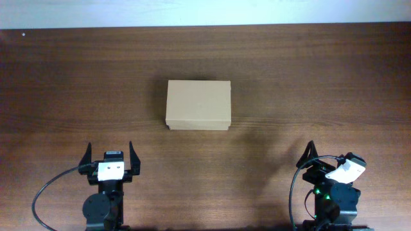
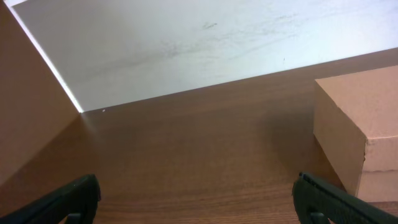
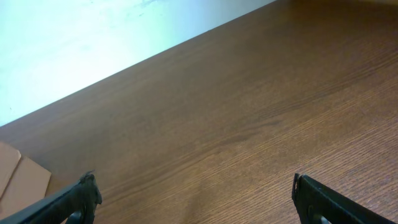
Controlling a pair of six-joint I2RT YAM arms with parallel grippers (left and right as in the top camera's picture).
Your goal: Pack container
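The container (image 1: 198, 104), a plain tan cardboard box with its flap lid shut, sits in the middle of the wooden table. Its corner shows at the right of the left wrist view (image 2: 360, 130) and a sliver at the lower left of the right wrist view (image 3: 18, 177). My left gripper (image 1: 110, 154) is open and empty near the front edge, left of and nearer than the box. My right gripper (image 1: 324, 160) is open and empty at the front right, well away from the box. Both show wide-spread fingers in the left wrist view (image 2: 199, 199) and the right wrist view (image 3: 196, 199).
The dark wood table (image 1: 308, 77) ends at a pale wall or floor strip along the far edge (image 1: 205, 13). Black cables loop beside both arm bases at the front.
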